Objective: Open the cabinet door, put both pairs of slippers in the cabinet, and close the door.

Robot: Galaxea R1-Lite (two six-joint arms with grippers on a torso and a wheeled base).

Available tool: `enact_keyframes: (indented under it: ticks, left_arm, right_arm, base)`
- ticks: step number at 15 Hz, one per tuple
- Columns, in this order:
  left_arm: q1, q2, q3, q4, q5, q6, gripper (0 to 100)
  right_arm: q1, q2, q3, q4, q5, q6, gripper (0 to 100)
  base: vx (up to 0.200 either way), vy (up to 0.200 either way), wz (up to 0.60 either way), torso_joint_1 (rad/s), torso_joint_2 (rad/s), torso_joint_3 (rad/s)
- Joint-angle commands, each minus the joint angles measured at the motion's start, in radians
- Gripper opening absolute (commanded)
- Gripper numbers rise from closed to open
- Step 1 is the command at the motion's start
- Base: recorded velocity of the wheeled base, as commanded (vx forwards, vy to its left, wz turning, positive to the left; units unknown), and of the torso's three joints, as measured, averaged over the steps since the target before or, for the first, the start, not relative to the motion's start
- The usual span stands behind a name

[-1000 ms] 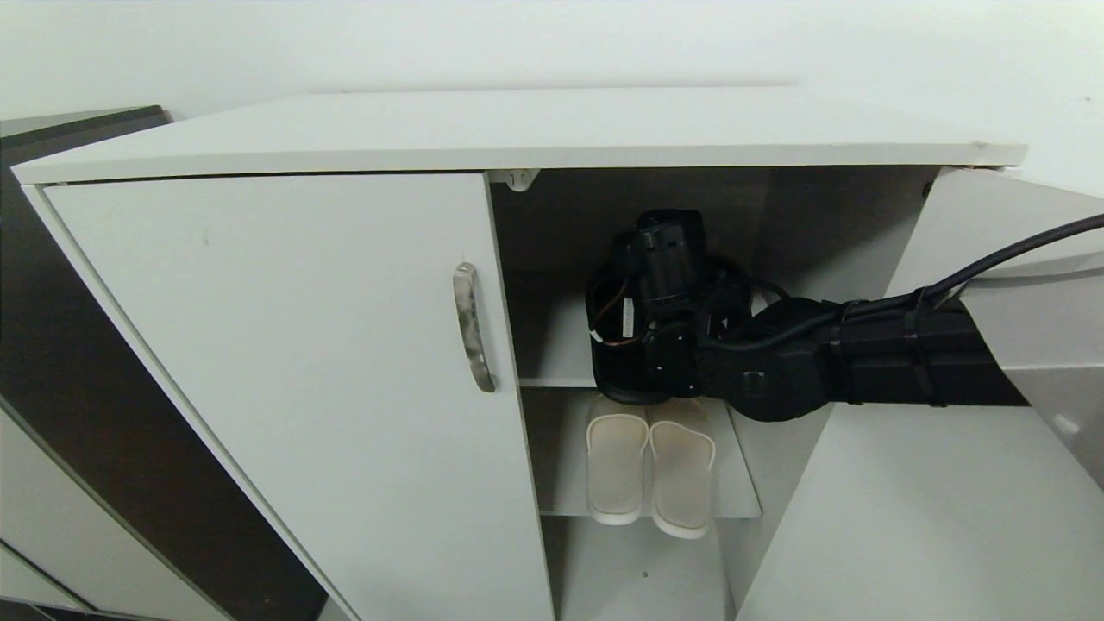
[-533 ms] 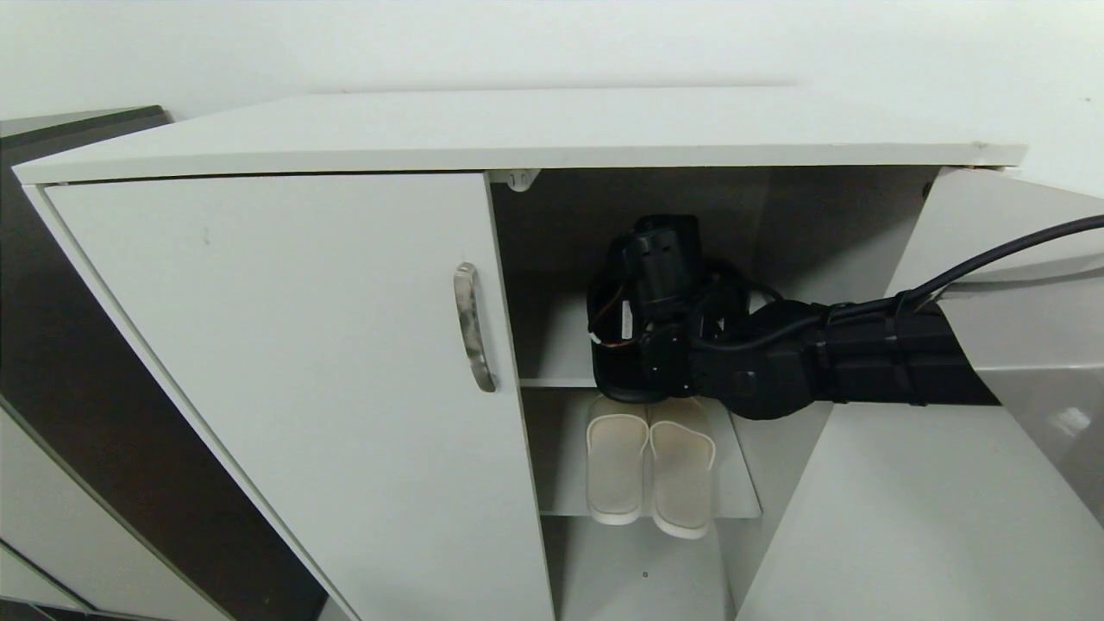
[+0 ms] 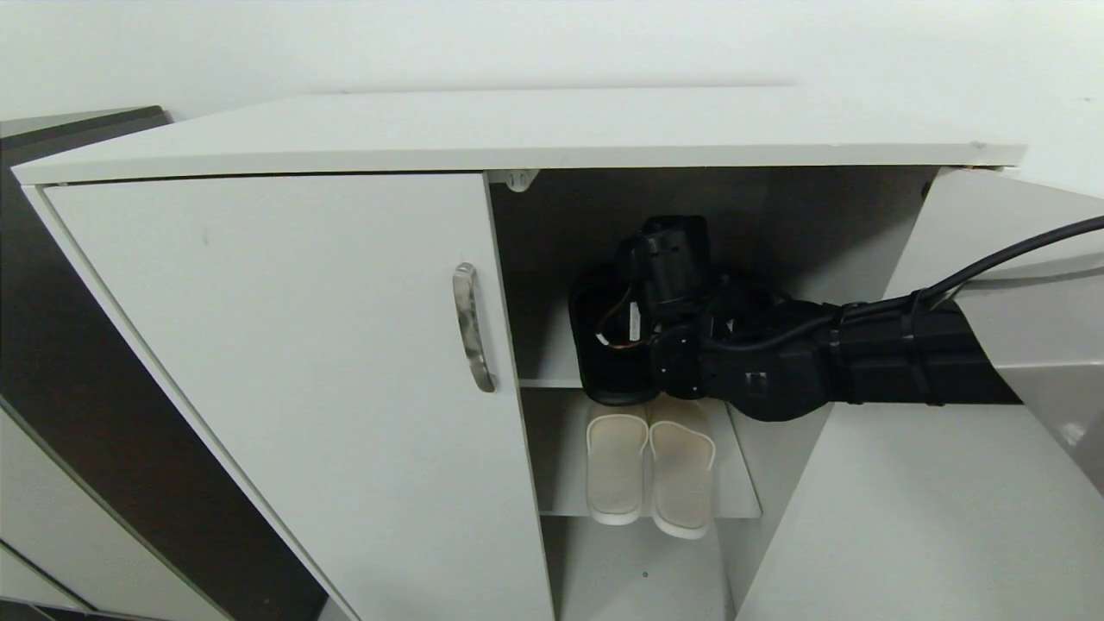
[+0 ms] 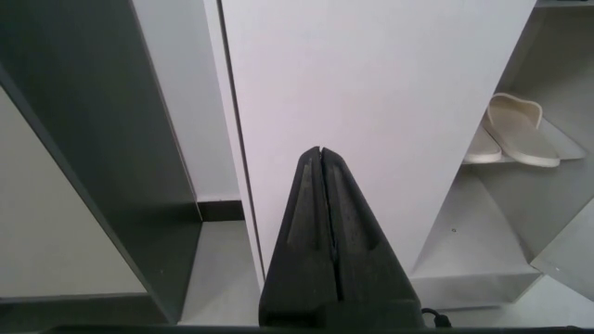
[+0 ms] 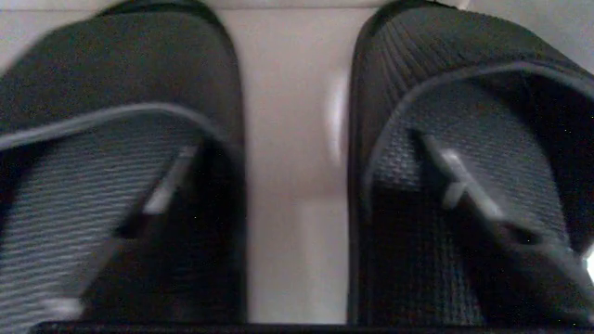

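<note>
**Black pair on the upper shelf, right tool spread**

The right tool point(image 5: 306, 186) is spread wide, with 1 finger in each of the 2 black slippers point(image 5: 111, 148). It pinches nothing, and bare shelf shows between them. At the head view's centre the pair sits on the upper shelf point(image 3: 552, 349) of the cabinet point(image 3: 517, 129). They look light, soft and bendy; squeezing both inner strap edges together seems the best hold. The white slippers point(image 3: 651, 466) lie on the lower shelf point(image 3: 742, 504), just below centre. The left tool point(image 4: 320, 223) is pressed together and empty, facing the closed left door point(image 3: 302, 345). The right door point(image 3: 906, 517) stands open at lower right.
</note>
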Motion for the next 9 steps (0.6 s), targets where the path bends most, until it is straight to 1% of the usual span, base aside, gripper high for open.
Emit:
enact_keyframes:
  ticks: [1,9]
  left_arm:
    - [0.000,0.001,0.000,0.000,0.000,0.000,0]
    - [0.000,0.001,0.000,0.000,-0.001,0.000,0]
  right_arm:
    - [0.014,-0.045,0.039,0.001,0.000,0.001,100]
    - [0.088,-0.166,0.160,-0.006,-0.005,0.009,100]
  base:
    - [0.000,0.000,0.00,0.000,0.00,0.000]
    - [0.000,0.000,0.00,0.000,0.00,0.000]
